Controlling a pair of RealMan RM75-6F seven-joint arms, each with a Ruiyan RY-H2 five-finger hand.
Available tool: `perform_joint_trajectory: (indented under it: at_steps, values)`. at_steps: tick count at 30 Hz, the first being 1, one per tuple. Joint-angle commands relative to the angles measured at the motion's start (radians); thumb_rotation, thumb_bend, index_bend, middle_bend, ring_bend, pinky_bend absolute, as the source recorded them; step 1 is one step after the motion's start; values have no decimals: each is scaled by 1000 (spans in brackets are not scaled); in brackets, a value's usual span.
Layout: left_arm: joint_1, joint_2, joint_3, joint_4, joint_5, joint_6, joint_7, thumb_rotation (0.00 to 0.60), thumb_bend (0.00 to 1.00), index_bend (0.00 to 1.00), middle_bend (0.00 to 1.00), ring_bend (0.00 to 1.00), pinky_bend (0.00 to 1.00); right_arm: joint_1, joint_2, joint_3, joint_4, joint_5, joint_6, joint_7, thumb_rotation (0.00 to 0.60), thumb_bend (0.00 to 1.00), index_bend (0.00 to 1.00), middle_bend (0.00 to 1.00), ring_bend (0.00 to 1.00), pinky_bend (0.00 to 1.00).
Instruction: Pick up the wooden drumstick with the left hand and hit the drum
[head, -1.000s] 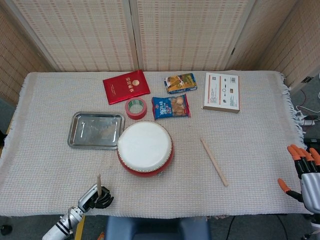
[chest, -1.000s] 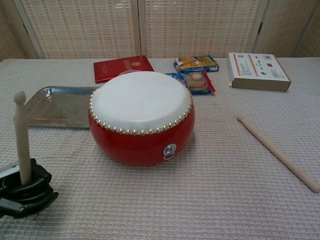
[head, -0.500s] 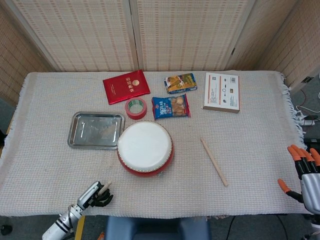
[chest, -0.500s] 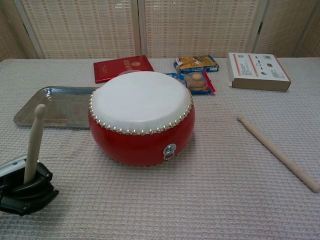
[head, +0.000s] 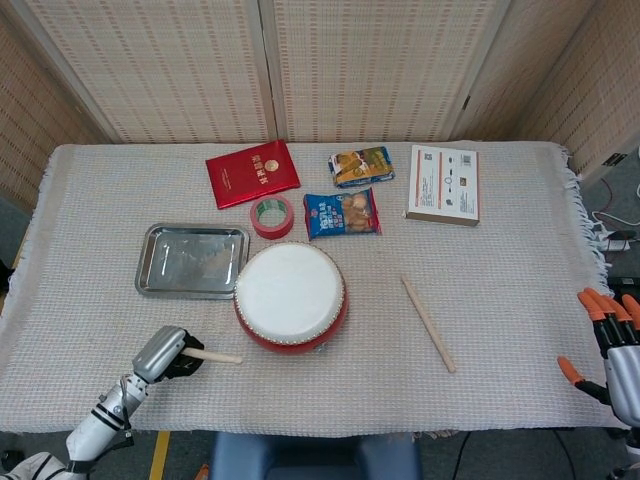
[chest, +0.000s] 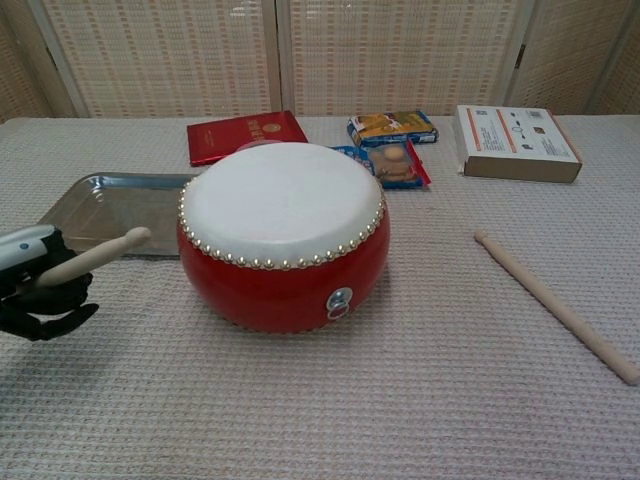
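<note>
Woven screens stand behind a tabletop (head: 520, 300) covered with a pale woven cloth. Counted out, it carries one red drum (head: 290, 296) with a white skin, one metal tray (head: 192, 260), one roll of red tape (head: 271, 216), one red booklet (head: 252, 173), two snack packets (head: 342, 213) (head: 361, 166), one white box (head: 443, 183), and two wooden sticks.

One of the sticks, the wooden drumstick (head: 212, 355), is gripped by the left hand (head: 165, 353) near the front left corner of the tabletop. The dark fingers are curled closed around its lower end. In the chest view the left hand (chest: 38, 285) holds the wooden drumstick (chest: 95, 256) tilted, its rounded tip pointing toward the drum (chest: 284, 232). The tip is close to the drum's left side, in front of the near edge of the tray (chest: 120, 210); it touches neither. The drum sits near the middle of the tabletop, toward the front edge, with the tray just beside it on the left.

The second stick (head: 428, 323) lies flat on the cloth to the right of the drum, well apart from both hands.

The right hand (head: 610, 340) shows at the front right corner, off the tabletop's edge, orange-tipped fingers spread apart and holding nothing.
</note>
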Motion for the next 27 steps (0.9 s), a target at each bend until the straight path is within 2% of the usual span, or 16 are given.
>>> perform_joint_trajectory:
  at_steps: [1,5,14,18,23,27]
  values:
    - [-61,112,-156,-146,-130,-32,384,600,817,1000,1000,1000,1000,5,0,2,6,-3,-2,7,600,229,9,65,0,0]
    - [-106,117,-236,-195,-215,-61,581,600,799,1000,1000,1000,1000,14,0,5,13,-3,-11,19,600,229,10,65,0,0]
    - [-232,92,-333,-258,-431,-215,822,600,774,1000,1000,1000,1000,20,7,9,23,-14,0,49,600,229,10,65,0,0]
    - [-280,45,-333,-209,-508,-226,983,600,770,1000,1000,1000,1000,15,9,10,29,-8,6,57,600,229,9,65,0,0]
    - [-325,6,-295,-154,-576,-244,1174,600,761,1000,1000,1000,1000,11,5,8,42,-1,8,70,600,229,10,65,0,0]
    - [-338,7,-278,-170,-633,-252,1251,600,747,1000,1000,1000,1000,8,2,8,51,4,11,78,600,229,11,65,0,0]
